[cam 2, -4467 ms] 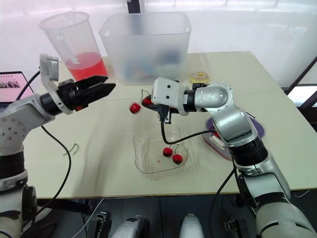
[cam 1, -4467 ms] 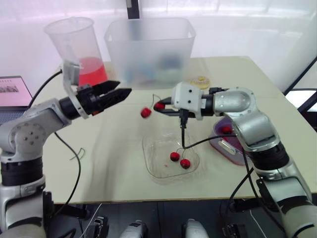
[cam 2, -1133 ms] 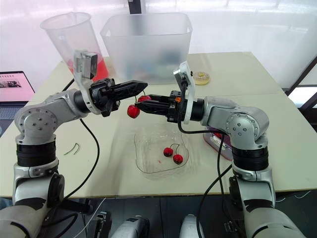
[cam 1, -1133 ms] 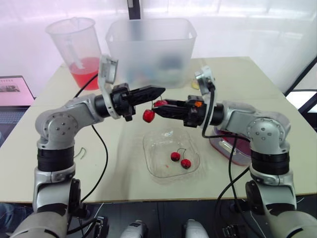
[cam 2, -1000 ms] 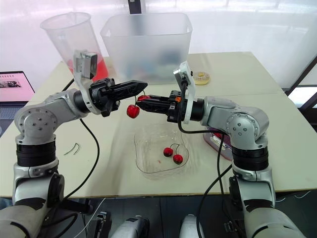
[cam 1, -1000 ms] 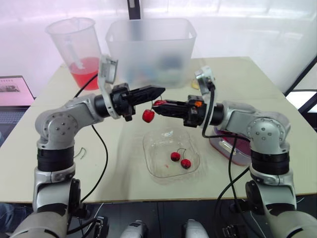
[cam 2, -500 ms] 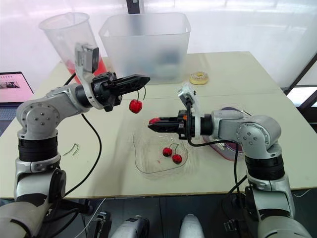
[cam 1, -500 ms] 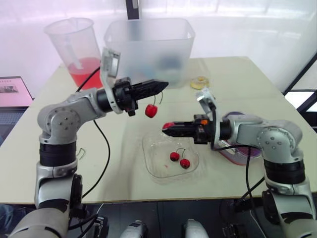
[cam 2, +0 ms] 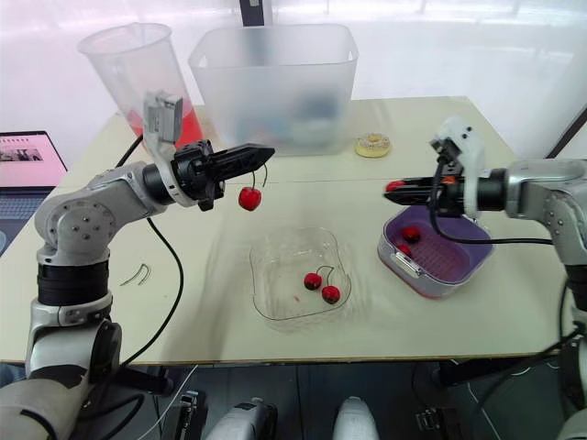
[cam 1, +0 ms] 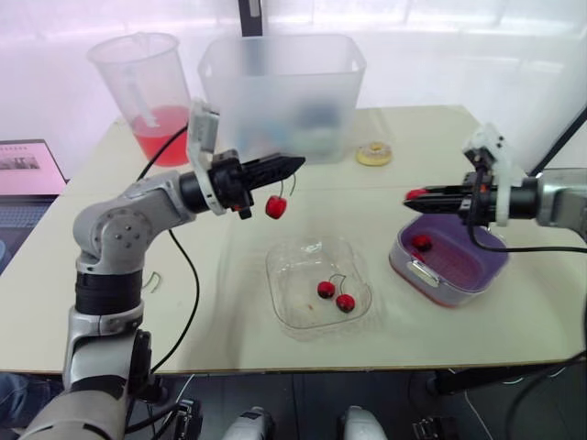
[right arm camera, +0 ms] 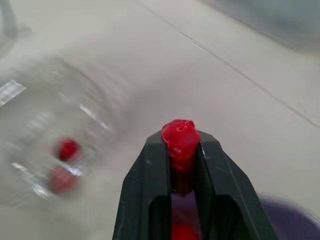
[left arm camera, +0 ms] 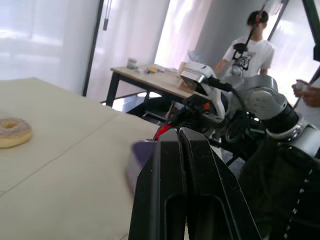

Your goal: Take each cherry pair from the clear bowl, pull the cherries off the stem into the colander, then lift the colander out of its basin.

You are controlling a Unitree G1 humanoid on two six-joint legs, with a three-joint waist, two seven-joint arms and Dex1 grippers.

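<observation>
Table (cam 1: 220,302) is mostly bare between the arms, so there is free room there. We mark a frosted bin (cam 1: 280,92) and a pitcher (cam 1: 147,92) of red liquid at the back edge. The purple colander (cam 1: 477,275) sits in its basin on the right with a cherry (cam 1: 421,243) inside. The clear bowl (cam 1: 284,307) is near the front edge and holds one cherry pair (cam 1: 335,295).

The left gripper (cam 1: 295,164) has its fingers pressed together on the stem of a stemmed cherry (cam 1: 275,207), which dangles above the table behind the bowl. The right gripper (cam 1: 413,194) has its fingers nearly closed, pinching a single cherry (right arm camera: 180,136), and is raised by the colander's left rim. The grippers are well apart. A donut (cam 1: 373,153) lies by the bin.
</observation>
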